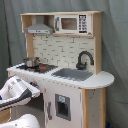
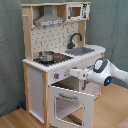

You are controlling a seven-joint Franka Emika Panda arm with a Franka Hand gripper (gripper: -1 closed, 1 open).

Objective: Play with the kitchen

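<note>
- Kitchen (image 1: 65, 70) — a child-size toy of pale wood and white panels — fills most of the frame in both exterior views, standing in front of a grey-green curtain (image 1: 115, 50); in the second exterior view (image 2: 60, 55) it stands on a wooden floor (image 2: 15, 117).
- Up top, a grey hood (image 1: 40, 29) sits at the upper left of the first exterior view, with a toy microwave (image 1: 74, 23) to its right.
- Behind the counter runs a white tile-pattern backsplash (image 1: 60, 50).
- On the counter, the black faucet (image 1: 84, 60) arches over the grey sink (image 1: 72, 74), which lies right of centre in the first exterior view.
- The stovetop (image 1: 37, 66) with a red ring lies at the left of the counter in the first exterior view, and a small metal pot (image 1: 31, 62) stands on it; in the second exterior view the pot (image 2: 46, 56) is left of centre.
- In the second exterior view the oven door (image 2: 70, 102) hangs open, swung out sideways from the left post of the kitchen's front, its window frame standing upright.
- The robot arm (image 2: 107, 72), white with a blue light, comes in from the right of the second exterior view; in the first exterior view it (image 1: 15, 92) shows at the lower left.
- The end effector (image 2: 72, 73) points at the kitchen's front just under the counter edge, above the open door — whether it touches the panel I cannot tell, nor whether it is spread or pressed together.
</note>
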